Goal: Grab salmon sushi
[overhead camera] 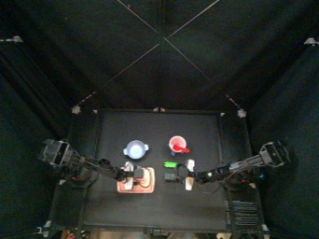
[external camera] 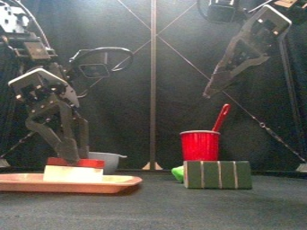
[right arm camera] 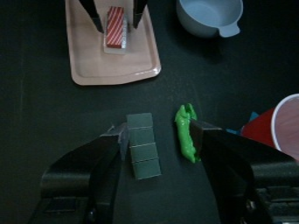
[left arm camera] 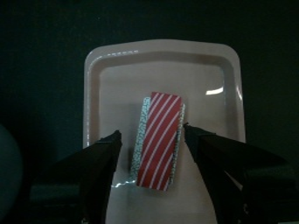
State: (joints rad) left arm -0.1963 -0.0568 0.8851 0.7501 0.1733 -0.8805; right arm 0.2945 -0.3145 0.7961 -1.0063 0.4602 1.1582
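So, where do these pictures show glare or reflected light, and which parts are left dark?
Left wrist view: glare streaks one end rim of the tray, and there is a small highlight on its floor beside the salmon sushi. Right wrist view: a soft sheen inside the blue bowl. Top view: only the table is lit; the curtains around it are dark.

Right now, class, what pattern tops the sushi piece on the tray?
Red-and-white diagonal stripes on the salmon sushi; clearest in the left wrist view.
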